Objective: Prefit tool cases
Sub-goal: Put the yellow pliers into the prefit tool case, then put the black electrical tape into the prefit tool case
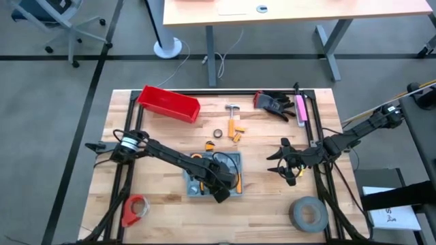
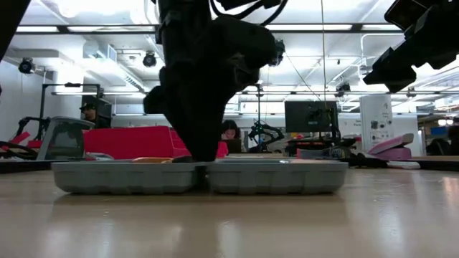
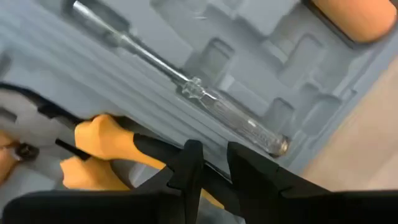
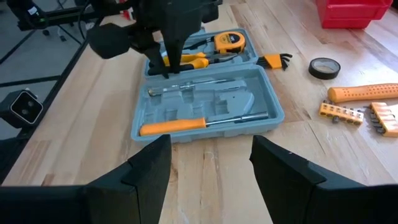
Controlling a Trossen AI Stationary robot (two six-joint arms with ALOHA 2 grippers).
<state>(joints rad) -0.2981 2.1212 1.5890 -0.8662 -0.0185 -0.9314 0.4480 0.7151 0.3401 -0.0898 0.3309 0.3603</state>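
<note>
Wooden desk carries the tool case, lying open near its middle and holding a yellow tape measure, pliers, and two screwdrivers. Left gripper reaches down into it, fingers nearly together, seemingly at the pliers. Right gripper hovers open beside it.

Grey-blue tool case, open flat mid-table (screwdrivers, pliers, tape measure in its recesses).
</note>
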